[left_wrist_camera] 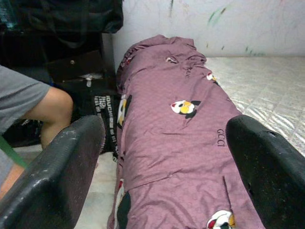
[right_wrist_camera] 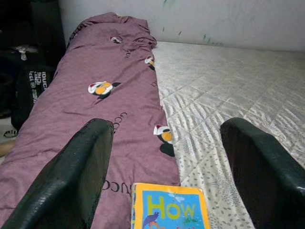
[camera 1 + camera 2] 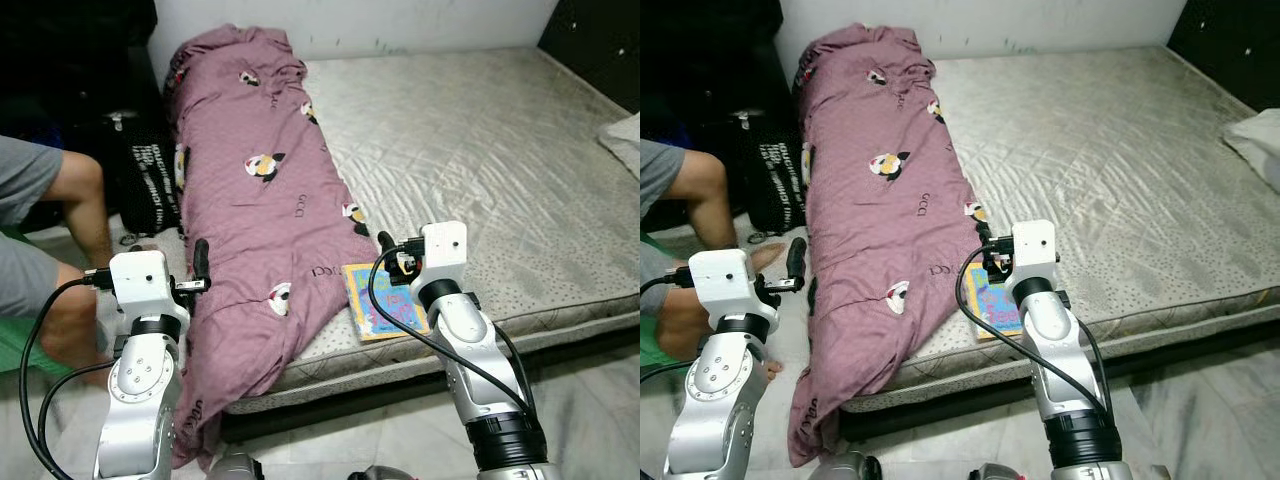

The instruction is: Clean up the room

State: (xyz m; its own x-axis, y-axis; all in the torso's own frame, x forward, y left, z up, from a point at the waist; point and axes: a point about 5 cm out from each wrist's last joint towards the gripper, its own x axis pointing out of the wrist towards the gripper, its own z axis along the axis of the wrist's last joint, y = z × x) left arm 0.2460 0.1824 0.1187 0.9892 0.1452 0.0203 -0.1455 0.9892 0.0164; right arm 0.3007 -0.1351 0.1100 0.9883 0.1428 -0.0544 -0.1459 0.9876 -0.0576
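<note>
Your right end effector (image 2: 164, 191) hangs spread wide with nothing in it, above the picture book (image 3: 380, 300), which lies flat on the bed (image 3: 500, 160) near its front edge. The book's far left corner touches the purple blanket (image 3: 260, 210), a long bundle running from the wall down the bed's left side and spilling over the front edge toward the floor. Your left end effector (image 1: 164, 167) is also wide apart and empty, held beside the blanket's left flank. A seated person (image 3: 45, 250) is left of the blanket.
</note>
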